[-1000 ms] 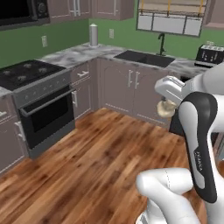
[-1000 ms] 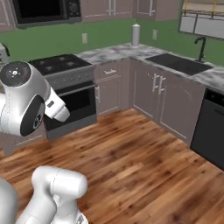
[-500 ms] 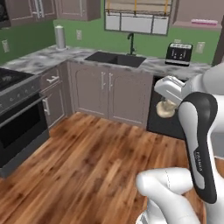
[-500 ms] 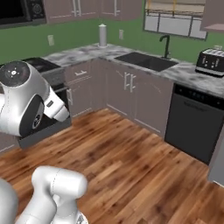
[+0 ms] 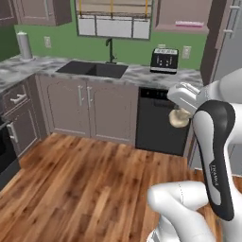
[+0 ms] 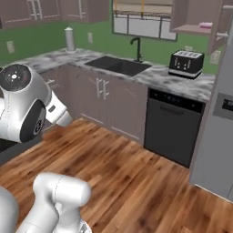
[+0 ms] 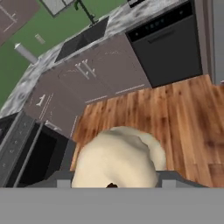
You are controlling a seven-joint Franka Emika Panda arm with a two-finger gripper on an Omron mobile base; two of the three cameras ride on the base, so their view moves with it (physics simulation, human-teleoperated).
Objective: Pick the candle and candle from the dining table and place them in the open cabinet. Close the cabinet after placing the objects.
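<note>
A squat cream candle (image 7: pixel 118 153) sits between my gripper's (image 7: pixel 114 183) fingertips in the hand view, its rounded body bulging up over the wood floor. In the left base view the same candle (image 5: pixel 178 118) hangs under my gripper (image 5: pixel 180 112), held in the air in front of the dishwasher. The jaws stand part-way apart, shut on the candle. High on the wall, the mauve-brown cabinet (image 6: pixel 193 28) is open, with a pink thing on its shelf; it also appears as the cabinet (image 5: pixel 183 13) right of the window. The dining table is out of view.
A marbled counter (image 5: pixel 142 72) carries a black sink (image 5: pixel 93 69), a toaster (image 5: pixel 164 58) and a paper roll (image 5: pixel 22 45). Below it stand a black dishwasher (image 6: pixel 174 125) and base cabinets (image 5: pixel 87 106). A tall grey fridge (image 6: pixel 217 132) stands at the right. Wood floor (image 6: pixel 136 182) lies ahead.
The whole scene has slid left as the base turned: the stove has almost left the base views, and the dishwasher, toaster and fridge have come further in. The candle stays in the gripper.
</note>
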